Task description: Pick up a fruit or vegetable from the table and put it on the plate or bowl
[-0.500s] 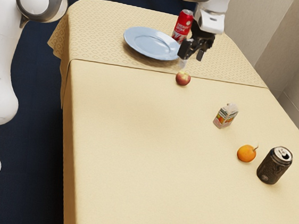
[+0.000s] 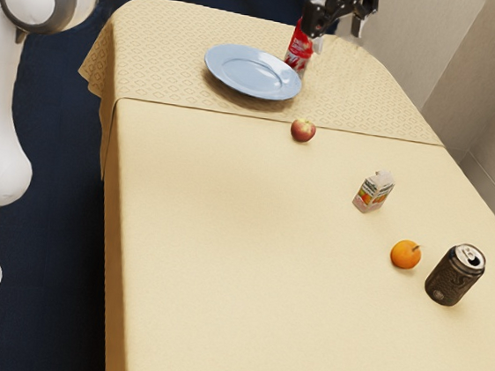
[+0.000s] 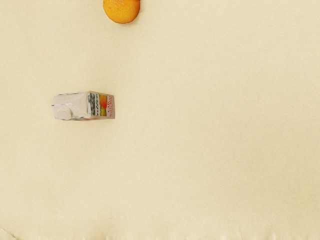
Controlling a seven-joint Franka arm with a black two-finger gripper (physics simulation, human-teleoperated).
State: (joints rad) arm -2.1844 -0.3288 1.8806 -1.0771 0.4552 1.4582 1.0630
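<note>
At the top edge of the exterior frame, the hand (image 2: 335,22) hung spread and empty over the red can (image 2: 299,47) | apple (image 2: 303,130) sat on the tabletop (image 2: 222,263), near the plate (image 2: 252,71), toward its lower right | risk: a descent could clip the can; an off-centre pinch could roll the round apple away.

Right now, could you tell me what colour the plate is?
The plate is light blue; exterior view.
</note>
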